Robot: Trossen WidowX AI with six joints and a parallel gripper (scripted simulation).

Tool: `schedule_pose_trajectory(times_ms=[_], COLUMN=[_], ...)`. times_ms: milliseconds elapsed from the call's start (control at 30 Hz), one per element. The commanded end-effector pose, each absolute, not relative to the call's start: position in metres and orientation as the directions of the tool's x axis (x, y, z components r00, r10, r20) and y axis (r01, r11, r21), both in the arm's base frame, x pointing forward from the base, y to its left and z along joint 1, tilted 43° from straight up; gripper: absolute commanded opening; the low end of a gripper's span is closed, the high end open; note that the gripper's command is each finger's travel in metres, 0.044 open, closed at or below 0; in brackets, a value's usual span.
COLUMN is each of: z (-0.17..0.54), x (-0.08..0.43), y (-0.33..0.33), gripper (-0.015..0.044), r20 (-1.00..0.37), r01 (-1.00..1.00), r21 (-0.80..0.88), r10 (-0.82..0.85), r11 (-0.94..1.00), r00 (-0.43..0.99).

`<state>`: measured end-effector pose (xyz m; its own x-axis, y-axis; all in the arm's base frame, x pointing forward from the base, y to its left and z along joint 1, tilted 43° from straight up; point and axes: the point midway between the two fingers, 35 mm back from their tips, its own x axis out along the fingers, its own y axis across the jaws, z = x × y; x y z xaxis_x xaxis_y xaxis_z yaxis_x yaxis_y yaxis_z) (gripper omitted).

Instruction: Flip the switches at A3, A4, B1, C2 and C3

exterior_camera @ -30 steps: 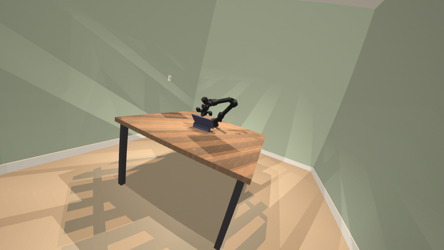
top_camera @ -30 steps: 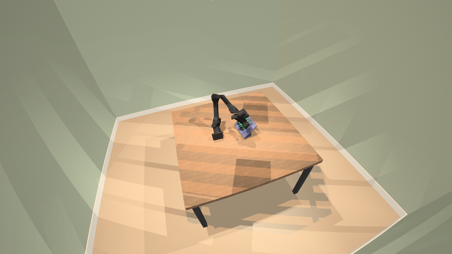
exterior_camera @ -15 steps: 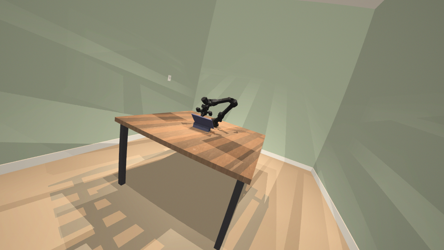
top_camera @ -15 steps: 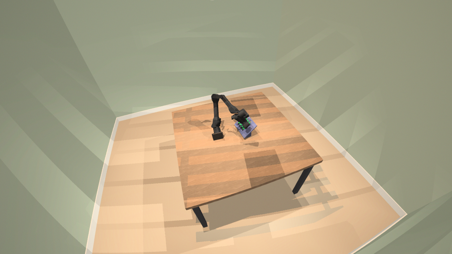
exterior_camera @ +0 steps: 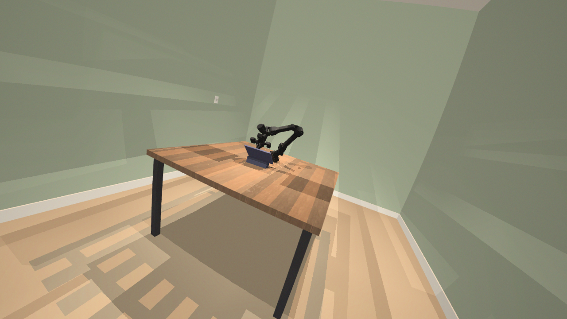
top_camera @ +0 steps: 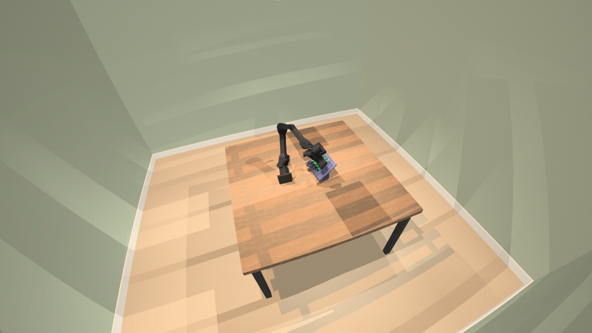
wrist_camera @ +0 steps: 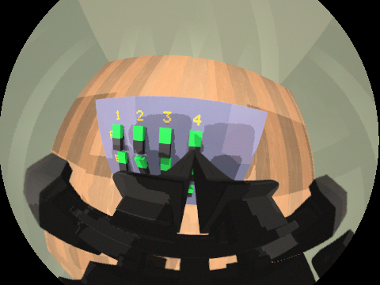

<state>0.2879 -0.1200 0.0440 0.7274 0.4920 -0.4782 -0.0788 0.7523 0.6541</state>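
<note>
Wrist view: the gripper, jaws closed on nothing, points at the tilted panel, its tip over switch A4's near end, though contact is hard to judge.

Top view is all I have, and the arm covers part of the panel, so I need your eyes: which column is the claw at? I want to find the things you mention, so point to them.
Observer: Column 4. In the wrist view the claw [top_camera: 320,162] [exterior_camera: 258,146] [wrist_camera: 193,153] points just below the green end of switch A4 [wrist_camera: 195,138]; I can't tell whether it touches.

Operator: Are its fingertips apart?

Observer: No, they meet, with nothing held between them.

Operator: What does the far side of the panel [top_camera: 332,165] [exterior_camera: 258,153] [wrist_camera: 237,123] look like?

Observer: The exterior view shows a plain, dark blue back with no switches on it.
</note>
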Motion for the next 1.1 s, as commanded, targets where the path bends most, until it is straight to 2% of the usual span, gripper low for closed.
schedule_pose_trajectory(times_ms=[0, 700, 900, 1067], z=[0.042, 0.043, 0.068, 0.073], x=[0.287, 0.288, 0.249, 0.243], y=[-0.119, -0.120, -0.148, -0.151], gripper=[0.0000, 0.0000, 0.0000, 0.0000], r20=[-0.482, -0.480, -0.502, -0.500], r01=[-0.071, -0.077, -0.067, -0.069], r21=[0.658, 0.654, 0.655, 0.658], r10=[0.492, 0.492, 0.500, 0.503], r11=[0.749, 0.752, 0.752, 0.750], r00=[0.725, 0.726, 0.706, 0.705])
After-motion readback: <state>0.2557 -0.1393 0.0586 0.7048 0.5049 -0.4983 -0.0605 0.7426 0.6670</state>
